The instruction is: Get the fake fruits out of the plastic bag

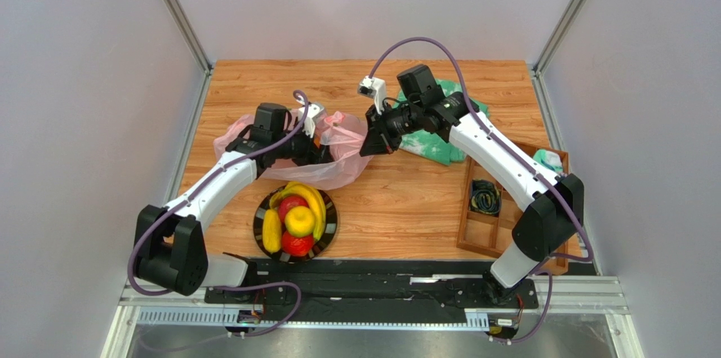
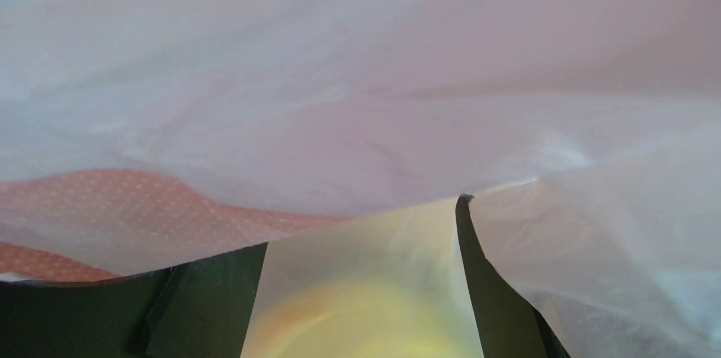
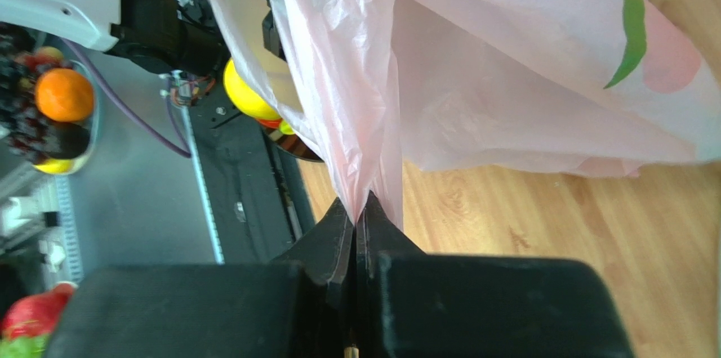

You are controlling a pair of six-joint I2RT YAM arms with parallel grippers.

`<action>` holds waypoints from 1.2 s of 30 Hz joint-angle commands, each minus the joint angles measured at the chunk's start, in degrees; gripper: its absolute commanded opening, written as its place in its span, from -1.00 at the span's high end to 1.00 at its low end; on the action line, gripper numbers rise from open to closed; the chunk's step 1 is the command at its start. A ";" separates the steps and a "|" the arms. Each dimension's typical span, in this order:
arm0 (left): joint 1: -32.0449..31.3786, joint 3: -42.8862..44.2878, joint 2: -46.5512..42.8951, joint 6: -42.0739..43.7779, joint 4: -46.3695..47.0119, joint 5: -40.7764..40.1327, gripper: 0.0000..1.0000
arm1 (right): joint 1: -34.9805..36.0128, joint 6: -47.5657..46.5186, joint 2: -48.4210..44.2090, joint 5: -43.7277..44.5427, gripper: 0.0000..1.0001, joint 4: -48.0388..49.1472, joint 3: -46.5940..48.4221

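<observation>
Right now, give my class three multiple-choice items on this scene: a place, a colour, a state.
1. Where is the plate of fruits? A near-left on the table; B in the wooden tray; C on the green cloth.
2. What colour is the plastic bag? A blue; B pink; C black.
3. The right hand is: A open above the plate; B shut on the bag's edge; C out of view.
Answers: A, the top view shows it there; B, every view shows pink film; B, its wrist view shows it pinching film.
</observation>
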 commanded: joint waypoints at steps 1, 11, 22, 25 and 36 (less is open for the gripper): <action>-3.15 -0.30 -1.12 13.16 -3.64 -5.21 -0.74 | -1.21 9.09 -0.57 -3.89 1.00 1.10 4.73; -7.91 -1.89 -4.28 11.77 -2.67 -16.39 -0.70 | -1.47 27.05 6.28 -4.35 1.00 12.38 13.80; -7.90 -7.60 -6.76 -7.40 7.32 -24.65 -0.67 | -4.82 10.89 -3.28 -3.29 1.00 -4.58 3.89; -7.82 -4.80 -1.57 -6.35 8.84 -25.53 -0.70 | -3.85 5.44 -5.93 -3.29 1.00 -6.61 -0.68; -3.86 6.02 12.32 -25.94 4.80 -25.00 -0.76 | 5.46 -10.74 -17.44 8.05 1.00 -4.33 -15.89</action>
